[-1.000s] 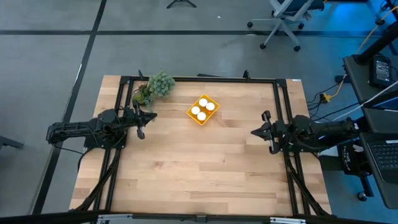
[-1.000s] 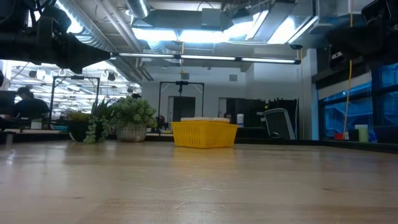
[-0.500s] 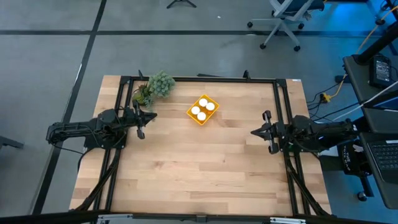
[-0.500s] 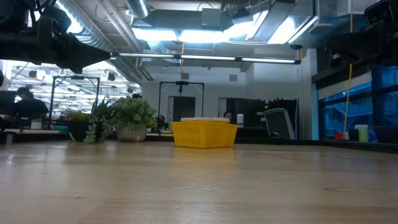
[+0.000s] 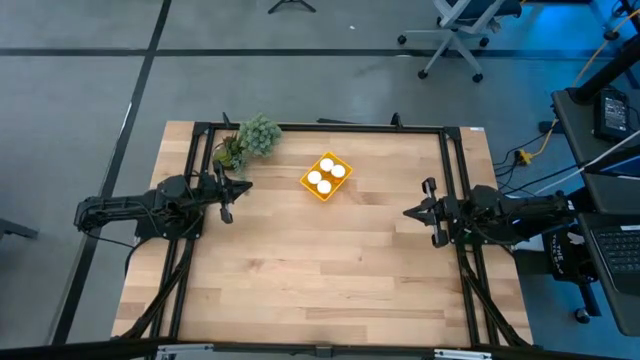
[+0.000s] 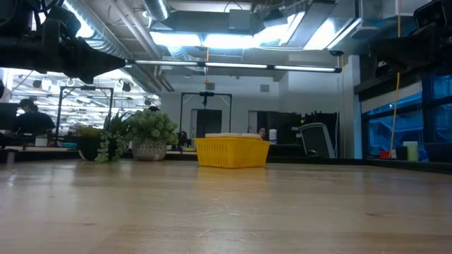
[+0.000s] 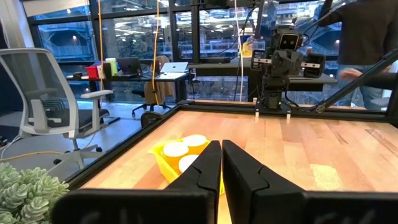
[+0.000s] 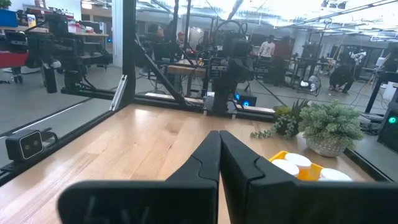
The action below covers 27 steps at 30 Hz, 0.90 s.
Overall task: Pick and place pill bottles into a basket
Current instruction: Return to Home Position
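Note:
The yellow basket point(image 5: 326, 177) stands on the table's far middle, with the white caps of pill bottles point(image 5: 325, 177) inside it. It also shows in the low view point(image 6: 231, 152), the left wrist view point(image 7: 166, 160) and the right wrist view point(image 8: 305, 169). My left gripper point(image 5: 247, 185) is shut and empty above the table's left side, left of the basket. My right gripper point(image 5: 406, 212) is shut and empty at the table's right side.
A green potted plant point(image 5: 250, 140) stands at the table's far left corner, close to my left gripper. Black frame rails point(image 5: 320, 127) run along the table's edges. An office chair point(image 5: 455, 30) stands beyond the far edge. People show in the room behind.

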Each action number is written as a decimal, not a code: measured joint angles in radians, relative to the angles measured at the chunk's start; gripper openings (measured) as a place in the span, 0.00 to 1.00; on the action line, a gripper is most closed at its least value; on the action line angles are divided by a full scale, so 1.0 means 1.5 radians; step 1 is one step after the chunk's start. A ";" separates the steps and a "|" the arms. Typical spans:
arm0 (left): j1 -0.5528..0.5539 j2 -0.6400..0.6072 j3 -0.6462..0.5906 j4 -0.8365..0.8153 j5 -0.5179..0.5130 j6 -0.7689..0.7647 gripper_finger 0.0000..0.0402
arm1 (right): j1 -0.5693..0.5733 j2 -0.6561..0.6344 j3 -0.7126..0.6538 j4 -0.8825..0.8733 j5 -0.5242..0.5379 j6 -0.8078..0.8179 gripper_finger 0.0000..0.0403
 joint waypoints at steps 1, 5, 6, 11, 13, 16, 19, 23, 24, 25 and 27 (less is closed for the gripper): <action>0.000 0.000 0.000 0.000 0.000 0.000 0.02 | 0.000 0.000 0.000 0.000 0.000 0.000 0.02; 0.000 0.000 0.000 0.000 0.000 0.000 0.02 | 0.000 0.000 0.000 0.000 0.000 0.000 0.02; 0.000 0.000 0.000 0.000 0.000 0.000 0.02 | 0.000 0.000 0.000 0.000 0.000 0.000 0.02; 0.000 0.000 0.000 0.000 0.000 0.000 0.03 | 0.000 0.000 0.000 -0.001 0.000 0.000 0.02; 0.000 0.000 0.000 0.000 0.000 0.000 0.03 | 0.000 0.000 0.000 -0.001 0.000 0.000 0.02; 0.000 0.000 0.000 0.000 0.000 0.000 0.03 | 0.000 0.000 0.000 -0.001 0.000 0.000 0.02; 0.000 0.000 0.000 0.000 0.000 0.000 0.02 | 0.000 0.000 0.000 -0.001 0.000 0.000 0.02; 0.000 0.000 0.000 0.000 0.000 0.000 0.02 | 0.000 0.000 0.000 -0.001 0.000 0.000 0.02; 0.000 0.000 0.000 0.000 0.000 0.000 0.02 | 0.000 0.000 0.000 -0.001 0.000 0.000 0.02; 0.000 0.000 0.000 0.000 0.000 0.000 0.03 | 0.000 0.000 0.000 -0.001 0.000 0.000 0.02; 0.000 0.000 0.000 0.000 0.000 0.000 0.03 | 0.000 0.000 0.000 -0.001 0.000 0.000 0.02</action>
